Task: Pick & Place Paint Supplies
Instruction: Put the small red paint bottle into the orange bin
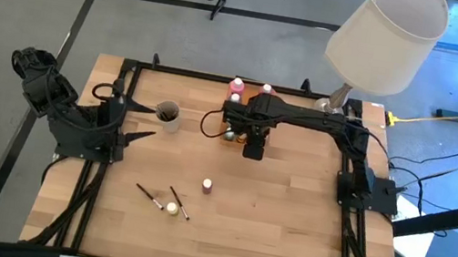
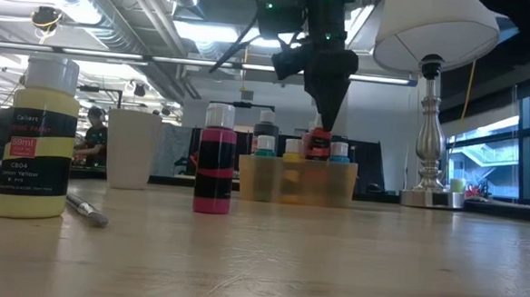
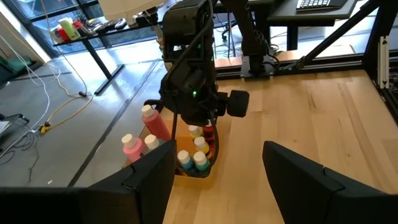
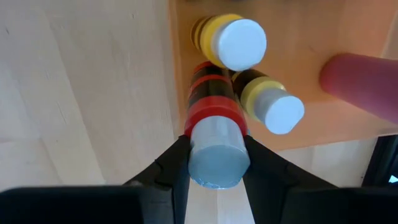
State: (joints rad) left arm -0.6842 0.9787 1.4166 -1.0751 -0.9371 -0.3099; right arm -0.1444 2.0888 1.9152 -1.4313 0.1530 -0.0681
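Observation:
My right gripper (image 4: 216,146) points straight down over the orange tray (image 4: 311,37) and is shut on a red-and-black bottle (image 4: 212,99) with a pale cap. In the low view it stands at the tray (image 2: 295,182), among white-capped bottles. Two yellow bottles (image 4: 235,42) with white caps stand in the tray beside it. On the table, a pink bottle (image 1: 207,184), a yellow bottle (image 1: 171,207) and two thin brushes (image 1: 147,195) lie apart. My left gripper (image 1: 145,124) waits open at the table's left side, beside a cup (image 1: 166,116). My right gripper pinches the red-and-black bottle at its upper end (image 4: 214,134), by the cap and red shoulder, between the two fingers (image 4: 177,163). The fingers come from above, pointing down. The bottle is upright, its lower part (image 2: 316,151) inside the tray; whether its base rests there is hidden.
A big white-shaded lamp (image 1: 386,38) with a metal base stands at the far right corner. Two pink bottles (image 1: 237,85) stand in the far end of the tray. A dark frame rail runs around the table. Bare wood shows in the middle and on the right.

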